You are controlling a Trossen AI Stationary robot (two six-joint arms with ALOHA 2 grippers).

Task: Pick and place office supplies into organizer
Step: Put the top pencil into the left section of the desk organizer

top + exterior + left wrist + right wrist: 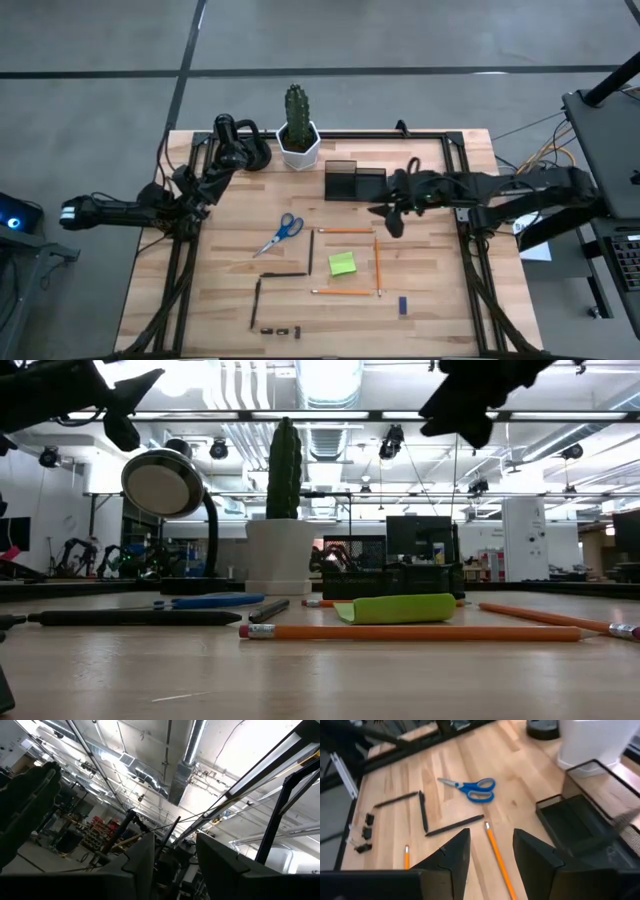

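- Organizer [354, 181] sits near the table's [440, 300] far edge, cactus pot [299, 146] to its left.
- Scissors [280, 234], pens [283, 274], pencils [344, 292] and sticky-note pad [342, 263] lie mid-table.
- Clips [282, 330] lie at the near edge.

Both arms are matte black, chunky jointed segments with dark cables running along them. Left hand [172, 865] and right hand [490, 860] each have two flat, angular black fingers, plain, no markings visible.
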